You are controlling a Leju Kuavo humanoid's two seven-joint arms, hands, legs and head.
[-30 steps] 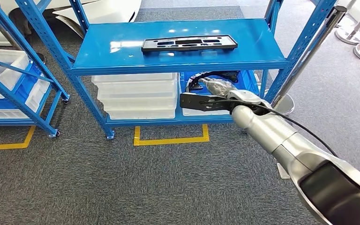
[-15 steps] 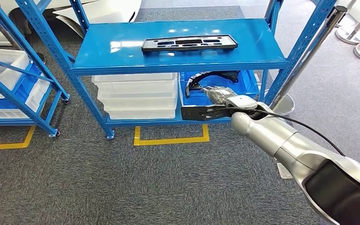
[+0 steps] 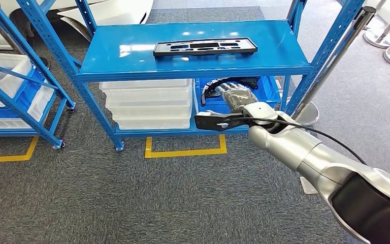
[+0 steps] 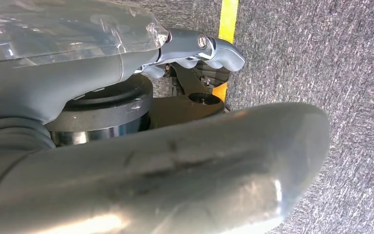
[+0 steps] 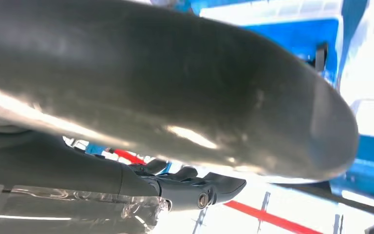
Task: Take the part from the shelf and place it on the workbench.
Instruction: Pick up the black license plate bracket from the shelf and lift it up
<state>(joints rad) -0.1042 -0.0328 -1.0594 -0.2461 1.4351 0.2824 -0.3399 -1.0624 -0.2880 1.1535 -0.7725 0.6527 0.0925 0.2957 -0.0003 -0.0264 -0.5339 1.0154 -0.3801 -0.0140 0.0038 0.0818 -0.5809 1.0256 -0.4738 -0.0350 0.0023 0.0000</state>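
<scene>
A black curved part [image 3: 227, 81] lies in a blue bin [image 3: 265, 87] on the lower shelf of the blue rack. A flat black slotted part [image 3: 205, 47] lies on the rack's top shelf [image 3: 132, 53]. My right hand [image 3: 236, 96] reaches into the lower bay, just above the bin's front and the curved part, fingers stretched out and holding nothing. In the right wrist view its fingers [image 5: 199, 187] lie straight and apart from the thumb. My left hand [image 4: 202, 48] hangs over grey carpet with nothing in it.
Stacked white trays [image 3: 150, 101] fill the lower shelf left of the bin. A second blue rack [image 3: 15, 76] with white bins stands at the left. A metal post [image 3: 330, 66] on a round base rises beside the rack's right upright. Yellow tape [image 3: 185, 151] marks the carpet.
My right hand has stayed in about the same place over the blue bin. Its fingers are still stretched out. The parts have not moved.
</scene>
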